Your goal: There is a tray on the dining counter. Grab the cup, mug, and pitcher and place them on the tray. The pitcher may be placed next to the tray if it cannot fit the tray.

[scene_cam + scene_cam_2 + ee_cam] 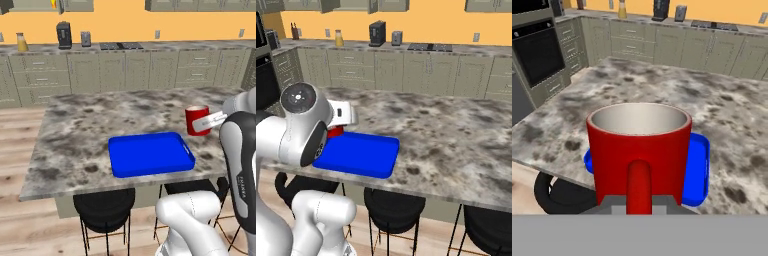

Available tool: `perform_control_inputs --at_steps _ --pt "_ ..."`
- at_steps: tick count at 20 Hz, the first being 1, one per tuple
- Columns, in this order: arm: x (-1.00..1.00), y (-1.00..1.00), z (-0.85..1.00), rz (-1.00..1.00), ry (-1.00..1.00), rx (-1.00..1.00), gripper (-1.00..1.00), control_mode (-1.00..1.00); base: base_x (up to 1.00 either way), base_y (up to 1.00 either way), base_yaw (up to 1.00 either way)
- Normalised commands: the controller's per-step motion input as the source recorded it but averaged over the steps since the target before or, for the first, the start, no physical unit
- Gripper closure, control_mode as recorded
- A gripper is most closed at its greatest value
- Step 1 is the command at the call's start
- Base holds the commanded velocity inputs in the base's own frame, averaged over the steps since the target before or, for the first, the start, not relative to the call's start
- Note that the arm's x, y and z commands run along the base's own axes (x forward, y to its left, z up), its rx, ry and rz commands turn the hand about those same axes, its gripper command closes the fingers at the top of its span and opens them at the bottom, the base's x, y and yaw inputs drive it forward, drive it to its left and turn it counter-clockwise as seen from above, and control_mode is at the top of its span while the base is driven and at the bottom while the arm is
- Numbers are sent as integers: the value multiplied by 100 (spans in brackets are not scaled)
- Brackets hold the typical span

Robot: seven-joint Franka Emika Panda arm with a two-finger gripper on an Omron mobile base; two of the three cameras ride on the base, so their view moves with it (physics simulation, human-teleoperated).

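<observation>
From the left base view, you have the mug [197, 120] lifted near the right end of the worktop [90, 125], just beyond the right edge of the tray [150, 154], with the white hand at its near side; the pitcher [22, 42] stands well apart on the far counter [45, 49] by the wall, and the tray is bare. From the right base view, your arm hides most of the mug [334, 132], a sliver of red showing at the tray's [361, 156] left end, and the pitcher [339, 38] sits on the back counter left of the coffee machine [376, 33]. In the hand view, the gripper [638, 207] is clamped narrow on the mug's [639, 150] handle, which rises straight up the middle; the mug is upright, its mouth empty, and the tray [697, 170] shows behind and below it. You are in the carry-and-place step for the mug, the first of three judging by the bare tray. Next, I would bring it over the tray's floor, clear of the rim, lower it level until it sits, then release. Leave room for the cup, and for the pitcher if it fits.
</observation>
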Motion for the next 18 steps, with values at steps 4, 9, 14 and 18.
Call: perform_control_inputs --at_steps 4,9,14,18 --pt "4 3 -11 0 -3 -3 100 -100 0 0 0" --pt "54 30 -34 10 -1 1 100 -100 0 0 0" --pt "42 34 -57 39 2 10 100 -100 0 0 0" --pt "58 27 -53 37 2 3 100 -100 0 0 0"
